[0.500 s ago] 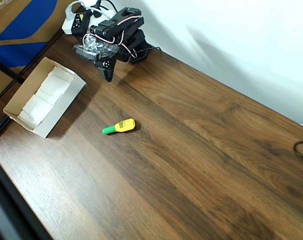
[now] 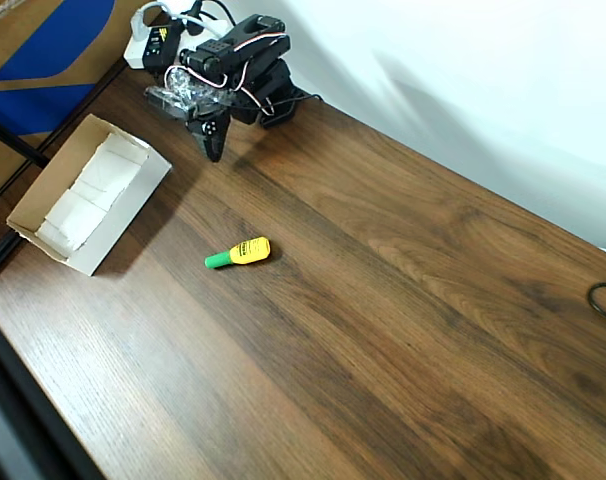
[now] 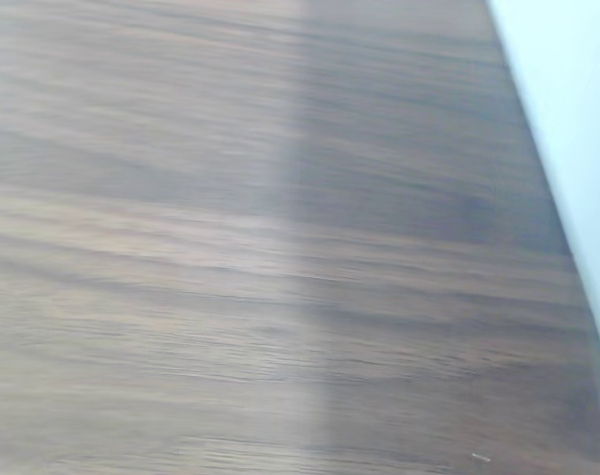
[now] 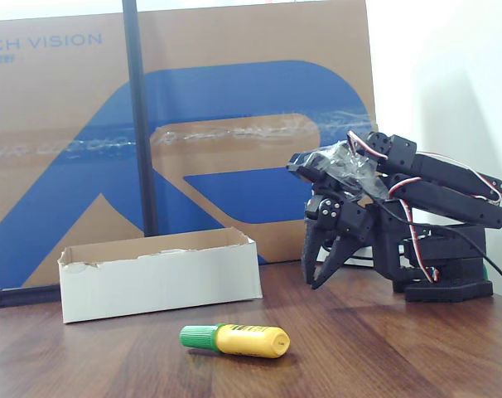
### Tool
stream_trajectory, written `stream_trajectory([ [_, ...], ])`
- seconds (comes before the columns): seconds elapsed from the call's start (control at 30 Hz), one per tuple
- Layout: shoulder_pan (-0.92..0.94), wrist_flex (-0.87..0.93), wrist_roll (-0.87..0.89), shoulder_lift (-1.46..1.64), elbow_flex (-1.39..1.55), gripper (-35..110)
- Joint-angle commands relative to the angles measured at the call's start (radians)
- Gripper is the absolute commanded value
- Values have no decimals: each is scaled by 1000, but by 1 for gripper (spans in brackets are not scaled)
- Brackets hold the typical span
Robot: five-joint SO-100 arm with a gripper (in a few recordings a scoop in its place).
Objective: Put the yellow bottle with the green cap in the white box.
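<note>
On the left, white box [image 2: 87, 193]: shallow cardboard rectangle, tan rim, white folded padding inside.
Centre, yellow bottle with the green cap [image 2: 239, 252]: lying flat on the wood-grain table [image 2: 403, 320], long axis left-right, tapered cap pointing left, overhead view.
Far, end effector [image 4: 324, 264]: black, fingers slightly parted, empty, pointing down.

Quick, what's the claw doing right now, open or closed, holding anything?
Claw: open a little, holding nothing; the yellow bottle lies apart on the table.
</note>
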Motion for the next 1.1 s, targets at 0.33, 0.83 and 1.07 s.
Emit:
stream_trajectory([
  [0.33,-2,100,-35,40,-201,2],
  [0.83,-18,-308,5,-465,-242,3],
  [1.07,-64,-334,0,-588,-397,6],
])
